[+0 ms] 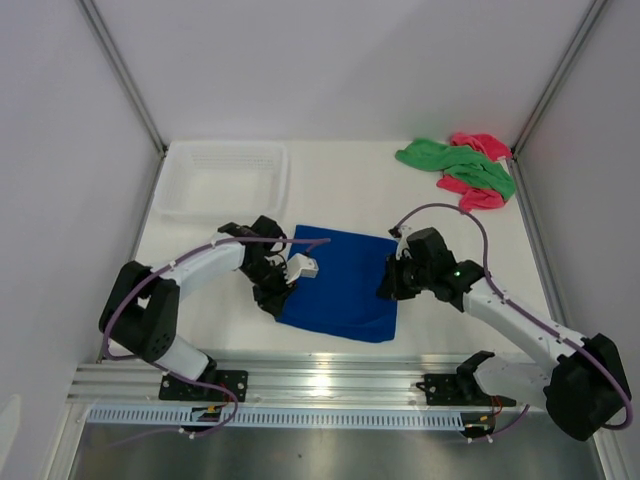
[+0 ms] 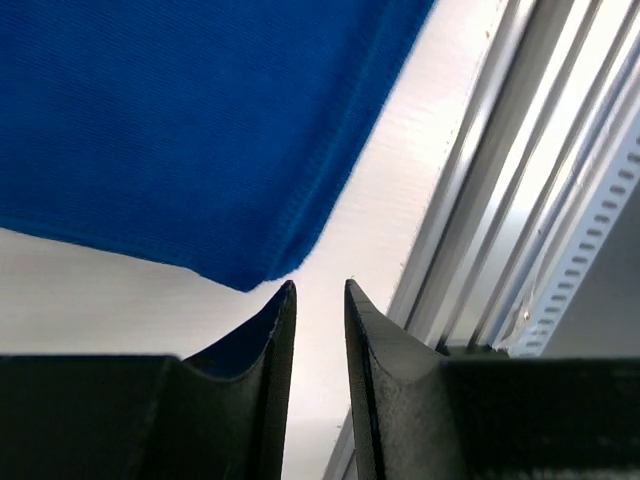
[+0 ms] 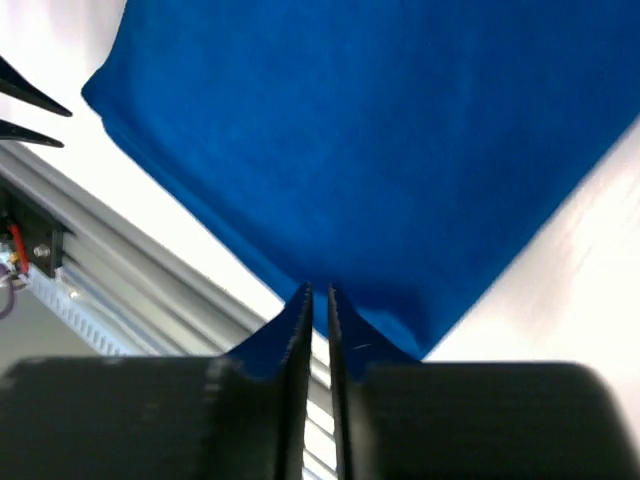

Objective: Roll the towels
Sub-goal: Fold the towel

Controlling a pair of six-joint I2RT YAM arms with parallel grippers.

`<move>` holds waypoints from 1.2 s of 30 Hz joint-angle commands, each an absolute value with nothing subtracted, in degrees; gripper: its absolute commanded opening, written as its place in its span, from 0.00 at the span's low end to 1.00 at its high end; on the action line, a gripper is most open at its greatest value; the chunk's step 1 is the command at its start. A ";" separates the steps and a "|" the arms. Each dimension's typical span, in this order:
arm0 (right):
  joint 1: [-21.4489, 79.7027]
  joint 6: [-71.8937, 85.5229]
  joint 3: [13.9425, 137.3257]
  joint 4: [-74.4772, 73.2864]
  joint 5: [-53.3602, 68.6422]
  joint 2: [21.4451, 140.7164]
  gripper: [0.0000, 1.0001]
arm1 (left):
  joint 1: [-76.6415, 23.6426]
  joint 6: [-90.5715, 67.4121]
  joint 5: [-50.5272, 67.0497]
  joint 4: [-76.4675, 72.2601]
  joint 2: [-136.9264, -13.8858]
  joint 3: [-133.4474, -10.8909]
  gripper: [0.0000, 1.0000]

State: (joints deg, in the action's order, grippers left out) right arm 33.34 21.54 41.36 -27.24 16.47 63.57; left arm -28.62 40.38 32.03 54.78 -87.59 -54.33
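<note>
Since every place below is reckoned from the blue towel (image 1: pixel 340 285), that piece serves as landmark.

1. Table (image 1: pixel 340 190). White; carries all items. The blue towel sits near its middle, toward the arms.
2. White basket (image 1: pixel 222 147). Beyond the blue towel's far left corner, apart from it.
3. Blue towel. Spread flat, slightly askew, not yet rolled.
4. Green towel (image 1: pixel 460 163) and pink towel (image 1: pixel 480 197). Heaped together and overlapping, well beyond the blue towel's far right corner; both unrolled.
5. Left hand (image 2: pixel 320 285). At the blue towel's near left corner. Fingers parted, bare table showing between them, nothing held; the corner lies just past the tips.
6. Right hand (image 3: pixel 320 290). At the blue towel's right edge, toward the near corner. Fingers a narrow slit apart, tips well above the cloth; no cloth is pinched.

Handling note (a judgement). The step appears to be taking the near edge to begin the roll. Both hands should pinch only the hem, at matching points. Lift barely off the table. Turn the edge over toward the far side with both hands level, or the roll will run crooked. The left hand must first advance onto its corner.
</note>
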 commanded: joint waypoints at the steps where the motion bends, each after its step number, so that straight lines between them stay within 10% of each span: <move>1: 34.71 22.24 40.96 -19.52 15.65 69.41 0.10 | -28.92 33.08 29.72 47.75 -86.92 -57.29 0.29; 14: 40.69 41.80 39.38 -29.18 2.03 66.54 0.53 | -37.87 40.16 12.84 34.65 -77.26 -45.27 0.43; 36: 41.31 58.62 32.43 -27.52 -0.70 62.66 0.57 | -41.75 63.37 8.70 38.32 -73.83 -41.13 0.48</move>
State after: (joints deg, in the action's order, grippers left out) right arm 40.93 56.88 33.08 -30.44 0.45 61.78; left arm -41.15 59.27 7.79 37.74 -74.89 -40.99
